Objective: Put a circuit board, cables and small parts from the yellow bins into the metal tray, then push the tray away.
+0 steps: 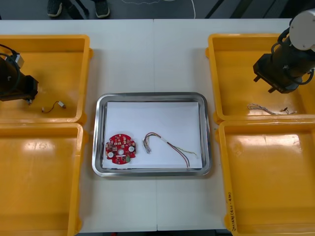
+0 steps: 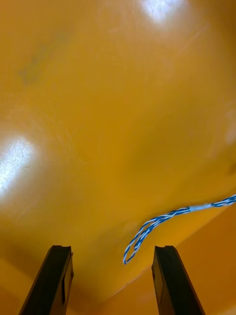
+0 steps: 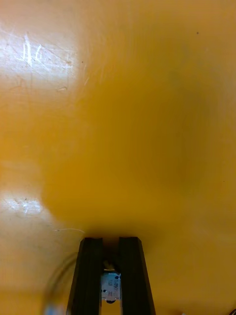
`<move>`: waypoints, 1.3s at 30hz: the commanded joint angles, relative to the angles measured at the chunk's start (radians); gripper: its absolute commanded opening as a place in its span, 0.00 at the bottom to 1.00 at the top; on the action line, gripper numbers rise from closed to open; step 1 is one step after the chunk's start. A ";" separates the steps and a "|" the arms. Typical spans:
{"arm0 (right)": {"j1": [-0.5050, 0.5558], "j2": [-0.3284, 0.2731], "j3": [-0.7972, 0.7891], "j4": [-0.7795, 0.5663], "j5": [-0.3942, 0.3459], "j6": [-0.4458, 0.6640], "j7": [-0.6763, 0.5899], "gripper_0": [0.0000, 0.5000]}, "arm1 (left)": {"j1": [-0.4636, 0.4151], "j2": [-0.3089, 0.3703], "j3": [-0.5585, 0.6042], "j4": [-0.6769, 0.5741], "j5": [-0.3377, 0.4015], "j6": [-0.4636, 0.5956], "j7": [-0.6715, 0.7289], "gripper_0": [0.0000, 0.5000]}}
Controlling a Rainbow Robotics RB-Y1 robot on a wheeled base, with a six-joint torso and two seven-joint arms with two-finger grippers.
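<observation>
The metal tray [image 1: 98,147], white inside, holds a round red circuit board [image 1: 120,148] and a red and yellow cable [image 1: 167,146]. My left gripper [image 3: 110,242] is low in the far left yellow bin [image 1: 49,49], shut on a small metal part [image 3: 110,286] that shows between its fingers [image 3: 91,275]. In the front view the left gripper [image 1: 28,100] is near another small wired part [image 1: 54,106]. My right gripper [image 2: 112,248] is open over the far right yellow bin [image 1: 231,54]. A twisted blue and white cable [image 2: 162,220] lies just beyond its fingertips, nearer one finger [image 2: 169,275].
Near yellow bins stand at the left [image 1: 39,182] and right [image 1: 270,177] of the tray. The blue and white cable [image 1: 268,109] lies along the far right bin's near wall. Bare table stretches beyond the tray's far rim.
</observation>
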 commanded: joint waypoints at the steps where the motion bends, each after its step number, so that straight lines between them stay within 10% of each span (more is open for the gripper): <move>1: 0.003 0.023 -0.032 0.019 0.005 -0.009 -0.107 0.94 | -0.018 0.001 -0.022 0.008 0.003 0.023 -0.107 0.00; 11: 0.036 0.032 -0.032 0.027 -0.015 -0.015 -0.239 0.94 | -0.111 0.052 0.001 -0.022 0.005 0.187 -0.089 0.00; 39: 0.115 0.066 -0.032 0.027 -0.067 -0.130 -0.320 0.94 | -0.095 0.107 0.239 -0.584 -0.037 0.631 0.353 0.00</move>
